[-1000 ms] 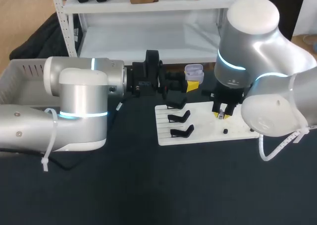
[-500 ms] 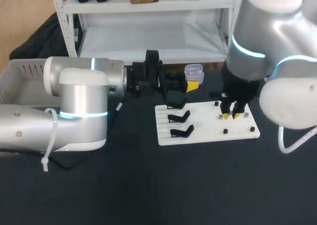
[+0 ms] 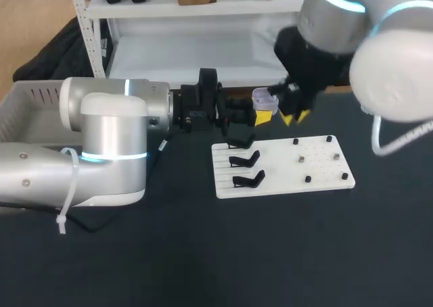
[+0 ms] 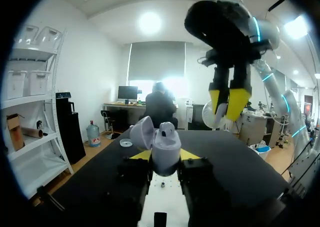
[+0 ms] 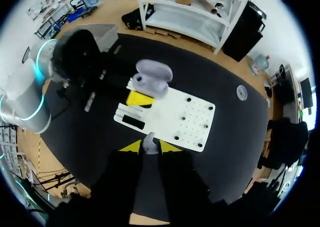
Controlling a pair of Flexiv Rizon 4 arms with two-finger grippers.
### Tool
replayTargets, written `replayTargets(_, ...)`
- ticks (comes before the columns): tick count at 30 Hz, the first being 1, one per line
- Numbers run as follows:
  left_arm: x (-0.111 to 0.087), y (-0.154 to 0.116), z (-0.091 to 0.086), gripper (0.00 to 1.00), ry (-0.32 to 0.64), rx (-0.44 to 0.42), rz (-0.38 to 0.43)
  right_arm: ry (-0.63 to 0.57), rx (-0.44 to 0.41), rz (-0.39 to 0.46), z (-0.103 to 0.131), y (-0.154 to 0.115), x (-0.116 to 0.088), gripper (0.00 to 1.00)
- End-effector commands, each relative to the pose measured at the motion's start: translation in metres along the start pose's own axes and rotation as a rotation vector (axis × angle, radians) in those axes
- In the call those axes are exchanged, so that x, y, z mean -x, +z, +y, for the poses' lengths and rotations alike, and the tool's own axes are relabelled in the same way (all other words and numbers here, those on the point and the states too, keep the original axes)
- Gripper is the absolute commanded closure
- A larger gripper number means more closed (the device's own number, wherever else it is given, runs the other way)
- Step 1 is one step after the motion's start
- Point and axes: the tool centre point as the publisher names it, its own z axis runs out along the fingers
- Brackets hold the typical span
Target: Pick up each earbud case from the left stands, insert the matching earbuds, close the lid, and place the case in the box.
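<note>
A lavender earbud case (image 3: 265, 99) stands upright with its lid open, and my left gripper (image 3: 262, 115) is shut on its body just behind the white board (image 3: 284, 166). In the left wrist view the case (image 4: 165, 146) sits between the yellow fingers (image 4: 191, 155) with one white earbud in it. My right gripper (image 3: 295, 116) hangs in the air close beside the case, shut on a small white earbud (image 5: 150, 142). The left wrist view shows that gripper (image 4: 229, 99) above and beyond the case. From the right wrist the open case (image 5: 152, 79) lies ahead and below.
Three black stands (image 3: 245, 159) line the board's left side and small pegs (image 3: 308, 179) dot its right side. A grey box (image 3: 27, 107) sits at the far left behind my left arm. A small white disc (image 5: 242, 92) lies on the black table.
My right gripper has risen off the board's right side and swung back and left to beside the case, earbud still in it. The left arm and the case have stayed still.
</note>
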Motion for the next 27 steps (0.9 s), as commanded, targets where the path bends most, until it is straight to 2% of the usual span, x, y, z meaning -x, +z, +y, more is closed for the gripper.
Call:
replayTargets(1, 0.000, 0.001, 0.001, 1.00, 0.000, -0.001, 0.000, -0.038, -0.007, 0.025, 0.008, -0.010, 0.019, 1.00)
replayTargets(10, 0.000, 0.001, 0.001, 1.00, 0.000, -0.001, 0.000, -0.144, -0.019, 0.023, 0.013, -0.009, 0.044, 1.00)
replayTargets(16, 0.000, 0.001, 0.001, 1.00, 0.000, -0.001, 0.000, -0.172, -0.008, 0.060, 0.012, -0.004, 0.057, 1.00)
replayTargets(27, 0.000, 0.001, 0.001, 1.00, 0.000, -0.001, 0.000, -0.227, -0.003, 0.090, 0.016, 0.005, 0.067, 1.00)
